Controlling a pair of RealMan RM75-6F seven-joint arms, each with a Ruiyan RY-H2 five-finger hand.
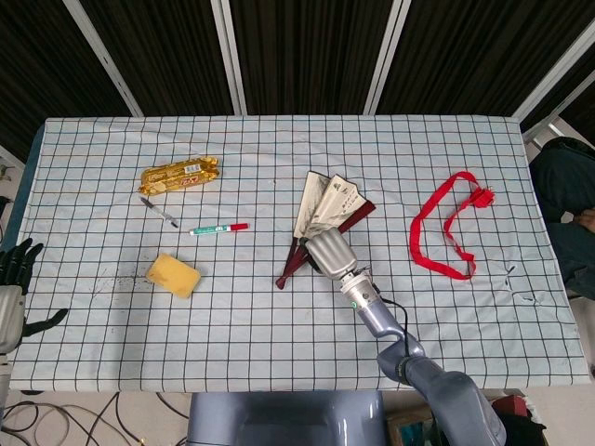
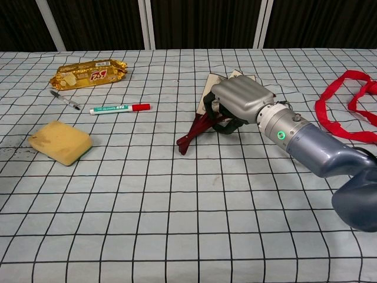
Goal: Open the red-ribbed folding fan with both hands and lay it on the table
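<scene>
Red-ribbed fan [image 1: 321,218] in right fingers [image 2: 219,113]

The folding fan [image 1: 323,216], with dark red ribs and a pale printed leaf, lies partly spread near the middle of the desk [image 1: 279,353], its ribs converging toward the near edge, leaf fanning toward the far edge.

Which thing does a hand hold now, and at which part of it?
The right hand holds the fan by its red ribs. The left hand holds nothing.
</scene>
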